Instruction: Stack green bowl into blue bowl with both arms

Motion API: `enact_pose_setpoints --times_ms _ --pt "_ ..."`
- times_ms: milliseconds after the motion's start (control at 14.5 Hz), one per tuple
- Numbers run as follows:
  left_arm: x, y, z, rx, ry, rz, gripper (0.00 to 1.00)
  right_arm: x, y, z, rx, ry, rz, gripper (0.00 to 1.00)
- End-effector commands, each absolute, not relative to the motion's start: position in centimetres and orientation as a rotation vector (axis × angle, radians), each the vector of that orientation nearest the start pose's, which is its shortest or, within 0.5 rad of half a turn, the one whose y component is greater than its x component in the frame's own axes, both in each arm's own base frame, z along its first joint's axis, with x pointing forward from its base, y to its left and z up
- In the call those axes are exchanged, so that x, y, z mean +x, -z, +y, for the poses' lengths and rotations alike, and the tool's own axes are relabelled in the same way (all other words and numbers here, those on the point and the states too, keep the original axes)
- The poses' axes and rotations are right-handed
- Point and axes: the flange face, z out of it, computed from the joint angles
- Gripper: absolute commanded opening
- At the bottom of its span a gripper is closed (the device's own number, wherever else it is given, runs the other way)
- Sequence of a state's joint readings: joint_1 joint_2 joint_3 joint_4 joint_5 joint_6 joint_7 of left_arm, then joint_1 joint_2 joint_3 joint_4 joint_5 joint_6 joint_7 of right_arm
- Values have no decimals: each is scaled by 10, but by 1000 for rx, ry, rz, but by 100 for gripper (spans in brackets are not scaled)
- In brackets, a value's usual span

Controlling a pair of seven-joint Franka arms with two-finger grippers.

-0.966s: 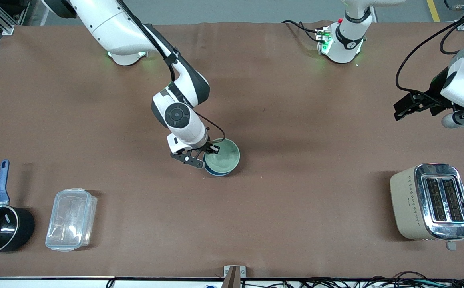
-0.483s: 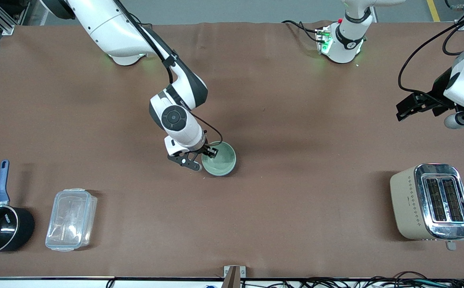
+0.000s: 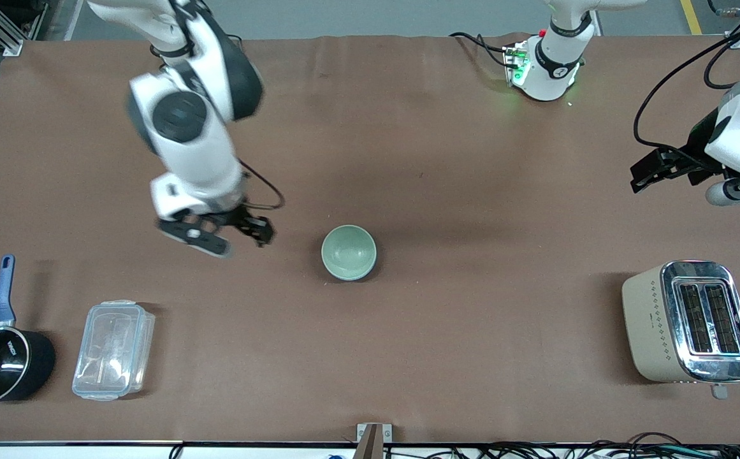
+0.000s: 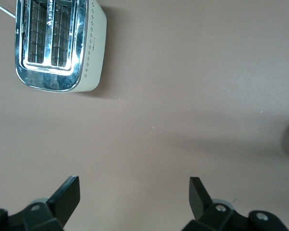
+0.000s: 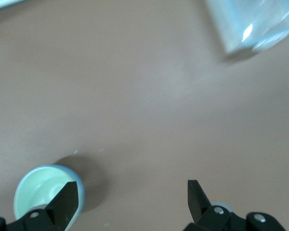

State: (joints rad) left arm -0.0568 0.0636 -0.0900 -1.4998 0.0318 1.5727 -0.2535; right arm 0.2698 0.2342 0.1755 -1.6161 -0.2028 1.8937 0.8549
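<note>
The brown cloth-covered table (image 3: 446,159) carries everything. The two white jointed arms come next: the right arm hangs over bare cloth toward its own end of the table, the left arm waits above the cream and chrome two-slot toaster (image 3: 688,322) at its end. A black saucepan with a blue handle (image 3: 1,357) and a clear plastic lidded box (image 3: 113,349) sit close to the front camera at the right arm's end.

The small pale mint-green glossy bowl (image 3: 348,252) sits near the table's middle, nested in the darker blue bowl (image 5: 81,188), of which only a thin rim shows around it; the stack looks made.

The right gripper (image 3: 223,233) is spread wide and empty, beside the bowls and apart from them. The left gripper (image 4: 134,195) is also spread wide, holding nothing.

I judge both bowls stiff, light, slick and likely breakable; a pinch across the rim wall, one finger inside and one outside, would suit best.
</note>
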Motion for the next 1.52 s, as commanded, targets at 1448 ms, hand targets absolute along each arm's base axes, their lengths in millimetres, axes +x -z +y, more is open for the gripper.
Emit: enact_pose_setpoints --times_ms 1448 --pt "555 -634 -91 -3104 -19 35 100 543 -659 11 -3146 4 168 100"
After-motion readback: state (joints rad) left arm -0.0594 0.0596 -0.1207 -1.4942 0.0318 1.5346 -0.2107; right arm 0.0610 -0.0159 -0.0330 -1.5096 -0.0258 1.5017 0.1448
